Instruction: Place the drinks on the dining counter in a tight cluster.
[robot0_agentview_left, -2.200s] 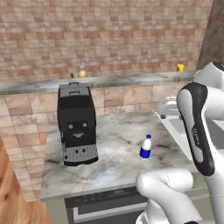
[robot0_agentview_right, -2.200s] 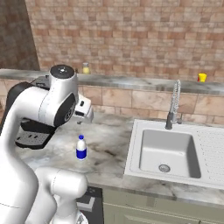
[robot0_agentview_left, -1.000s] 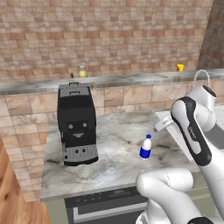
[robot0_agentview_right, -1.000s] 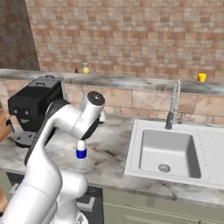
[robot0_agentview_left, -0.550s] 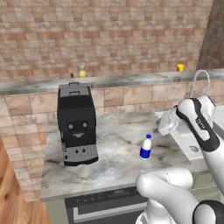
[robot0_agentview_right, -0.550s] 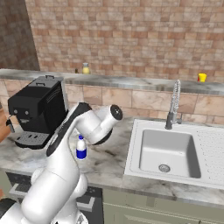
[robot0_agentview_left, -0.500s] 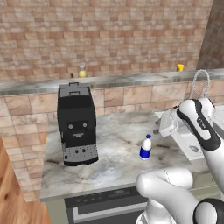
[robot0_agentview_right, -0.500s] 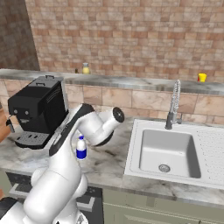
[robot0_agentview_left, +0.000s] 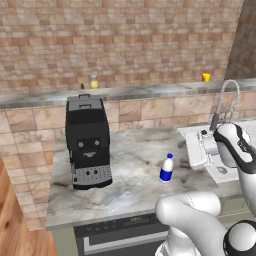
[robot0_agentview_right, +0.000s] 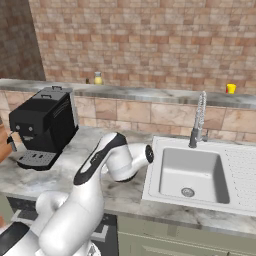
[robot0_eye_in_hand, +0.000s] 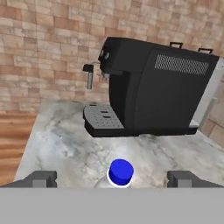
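- Small blue-and-white bottle (robot0_agentview_left: 166, 168) standing upright on the marble bench (robot0_agentview_left: 125, 170), at about 3 o'clock from the black coffee machine (robot0_agentview_left: 88, 141) in the left base view, well apart from it.
- Same bottle seen from above through the hand view: blue cap (robot0_eye_in_hand: 120, 171) low and centre, sitting between the two fingertips (robot0_eye_in_hand: 40, 178), touching neither.
- Hand (robot0_eye_in_hand: 112, 179) spread wide, nothing gripped, fingers either side of the cap with clear gaps.
- Coffee machine looming at 12 o'clock beyond the cap in the hand view, drip tray (robot0_eye_in_hand: 103, 118) facing 9 o'clock, steam wand (robot0_eye_in_hand: 89, 75) hanging at its upper left.
- White arm (robot0_agentview_right: 107, 160) bent low across the bench in the right base view, wrist end pointing towards the sink (robot0_agentview_right: 190, 172); bottle hidden behind the arm there.
- In the left base view, arm's wrist (robot0_agentview_left: 232, 147) at 3 o'clock from the bottle, just in front of the faucet (robot0_agentview_left: 225, 100).
- Raised ledge (robot0_agentview_left: 125, 92) behind the bench carrying a yellow bottle with pale cap (robot0_agentview_left: 94, 82) at 12 o'clock from the coffee machine, and a small yellow object (robot0_agentview_left: 205, 77) near the faucet.
- Brick wall (robot0_agentview_left: 125, 40) behind the ledge, wood floor (robot0_agentview_left: 15, 230) at 7 o'clock.
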